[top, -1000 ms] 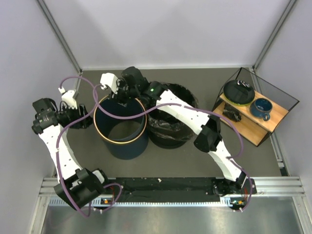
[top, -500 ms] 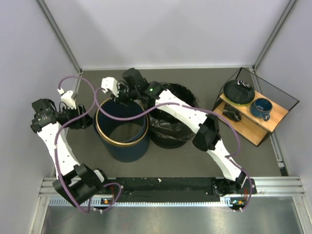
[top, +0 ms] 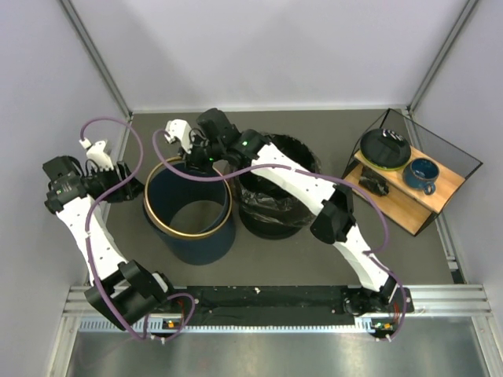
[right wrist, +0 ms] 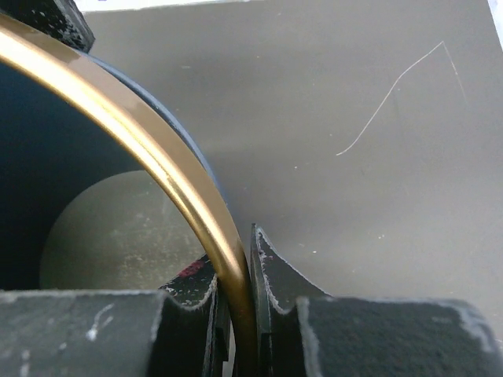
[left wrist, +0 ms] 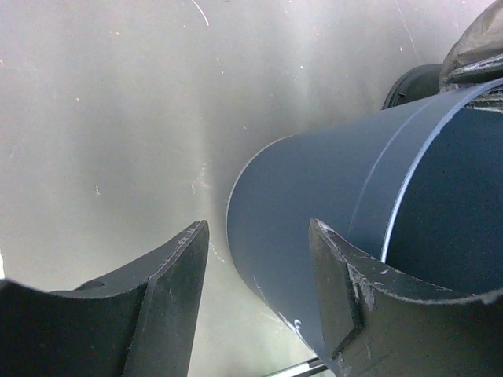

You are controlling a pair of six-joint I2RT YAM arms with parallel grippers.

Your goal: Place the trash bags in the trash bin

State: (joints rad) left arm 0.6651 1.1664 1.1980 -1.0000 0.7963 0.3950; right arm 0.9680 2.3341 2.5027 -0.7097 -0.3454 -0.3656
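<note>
The trash bin (top: 192, 236), navy with a gold rim, stands left of centre on the table. My right gripper (top: 192, 156) reaches over its far edge and is shut on the gold rim (right wrist: 149, 141), one finger inside the bin and one outside (right wrist: 236, 271). The trash bags (top: 277, 206), crinkly black film, line a round black bin just right of the navy one, and a corner of them (left wrist: 481, 38) shows in the left wrist view. My left gripper (top: 130, 188) hovers open beside the bin's left wall (left wrist: 330, 196), its jaws (left wrist: 258, 271) holding nothing.
A wire shelf (top: 440, 145) at the right holds a wooden board with a black dish (top: 385, 149), a blue mug (top: 421, 174) and a small black object (top: 374, 183). Grey walls close in the table on three sides.
My right gripper has closed onto the bin's rim. The bin has shifted a little to the left, and my left arm has moved slightly leftward too.
</note>
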